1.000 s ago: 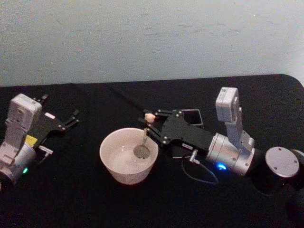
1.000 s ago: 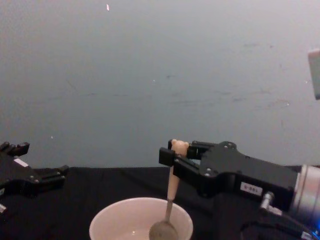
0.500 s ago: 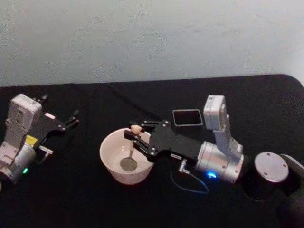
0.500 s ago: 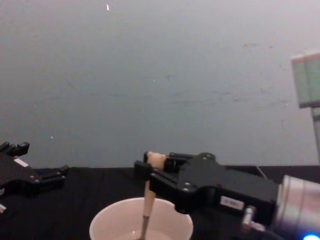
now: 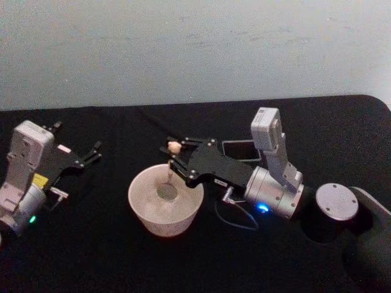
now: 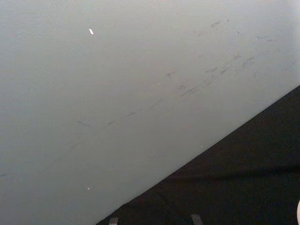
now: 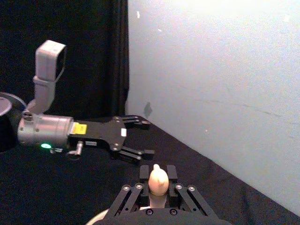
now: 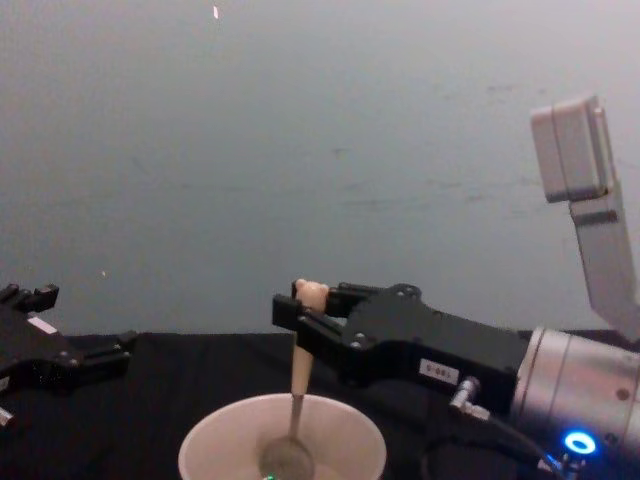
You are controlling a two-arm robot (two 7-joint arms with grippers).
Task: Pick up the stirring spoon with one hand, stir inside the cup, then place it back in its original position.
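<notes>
The cream-white cup [image 5: 160, 223] stands on the black table in front of me. Upright inside it is the stirring spoon [image 5: 167, 183], its grey bowl low in the cup and its bear head above the rim. My right gripper [image 5: 173, 153] is shut on the peach handle just under the bear head [image 7: 158, 180]. From the chest, the spoon [image 8: 299, 376] drops from the right gripper [image 8: 300, 312] into the cup [image 8: 204, 456]. The dark grey square holder [image 5: 237, 142] stands behind the right arm, partly hidden. My left gripper [image 5: 76, 139] rests open at the far left.
The right arm's silver wrist with its blue light [image 5: 263, 208] lies low over the table, right of the cup. A loose cable [image 5: 235, 220] loops beneath it. A pale wall rises behind the table's far edge. The left gripper [image 7: 146, 138] sits well away from the cup.
My right gripper has carried the spoon around inside the cup: from its right side toward the near left, then back toward the far side. The holder is again partly hidden behind the arm.
</notes>
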